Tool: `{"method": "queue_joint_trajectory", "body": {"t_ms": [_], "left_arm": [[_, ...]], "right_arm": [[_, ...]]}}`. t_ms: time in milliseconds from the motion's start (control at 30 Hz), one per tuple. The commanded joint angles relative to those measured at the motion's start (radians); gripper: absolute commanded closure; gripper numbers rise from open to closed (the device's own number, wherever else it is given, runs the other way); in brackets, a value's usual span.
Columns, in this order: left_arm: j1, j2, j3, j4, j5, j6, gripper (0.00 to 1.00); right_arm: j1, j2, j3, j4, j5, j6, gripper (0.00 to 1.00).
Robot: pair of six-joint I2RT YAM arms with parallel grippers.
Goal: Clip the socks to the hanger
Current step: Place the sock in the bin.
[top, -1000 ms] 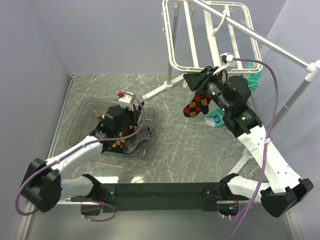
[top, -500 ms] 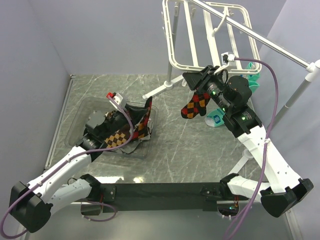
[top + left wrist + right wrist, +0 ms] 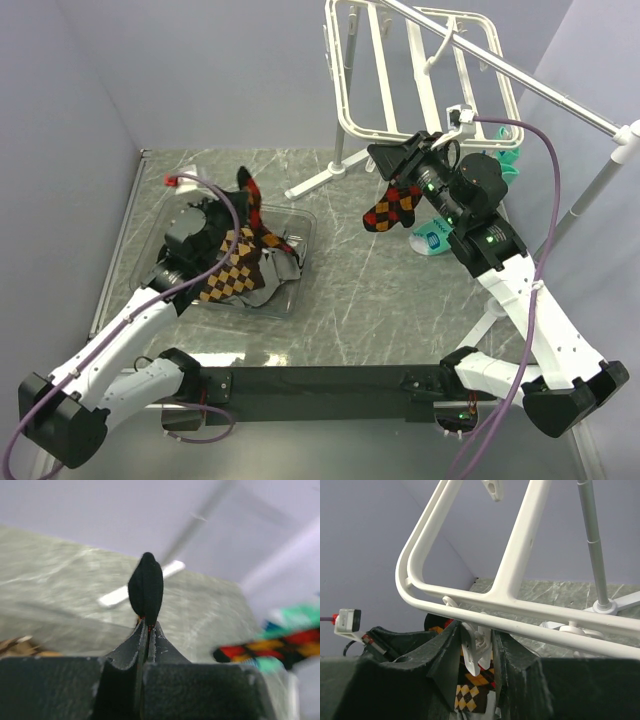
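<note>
Top external view showed 2 arms and 2 argyle socks that I could count. The left gripper (image 3: 148, 626) was up over the clear bin (image 3: 305, 235), near the left edge of the table (image 3: 350, 290). Its 2 fingers were pressed tight together on the black tip of 1 argyle sock (image 3: 232, 272). The rest of that sock hung down into the bin. Dark cloth (image 3: 278, 268) lay beside it in the bin, and I could not tell how many socks that was.

The right gripper (image 3: 476, 632) was high up toward the far right corner, at the near rim of the 1 white hanger (image 3: 516, 555). The right wrist view showed its 2 fingers close on both sides of 1 small white clip (image 3: 472, 652), squeezing it. The other argyle sock (image 3: 392, 208) hung to the right of that clip, below the gripper. I could not tell what held it.

1 mint-green sock (image 3: 432, 240) lay on the table toward the right edge, beside the right arm. 1 more green piece (image 3: 508, 160) showed behind that arm, partly hidden. 1 silver pole (image 3: 540, 88) ran slanting above the hanger.
</note>
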Motion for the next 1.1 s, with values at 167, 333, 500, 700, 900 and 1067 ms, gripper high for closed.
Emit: {"method": "queue_joint_trajectory", "body": {"t_ms": [167, 333, 500, 700, 900, 1067], "left_arm": [[0.175, 0.005, -0.084, -0.141, -0.177, -0.267, 0.99], [0.308, 0.002, -0.226, -0.153, -0.186, -0.454, 0.99], [0.381, -0.105, -0.308, -0.305, -0.337, -0.601, 0.42], [0.379, -0.208, -0.268, -0.217, -0.273, -0.350, 0.12], [0.269, -0.061, -0.080, -0.199, 0.095, -0.084, 0.18], [-0.044, 0.254, 0.130, -0.380, -0.054, 0.124, 0.19]], "right_arm": [[-0.003, -0.017, -0.010, 0.053, 0.007, -0.003, 1.00], [-0.003, -0.006, -0.007, 0.044, 0.008, -0.008, 1.00], [-0.005, -0.003, -0.002, 0.038, 0.013, -0.017, 1.00], [-0.005, 0.003, -0.004, 0.038, 0.008, -0.014, 1.00], [-0.003, 0.006, -0.007, 0.042, 0.000, -0.005, 1.00], [-0.003, 0.003, 0.001, 0.029, 0.008, -0.011, 1.00]]}}
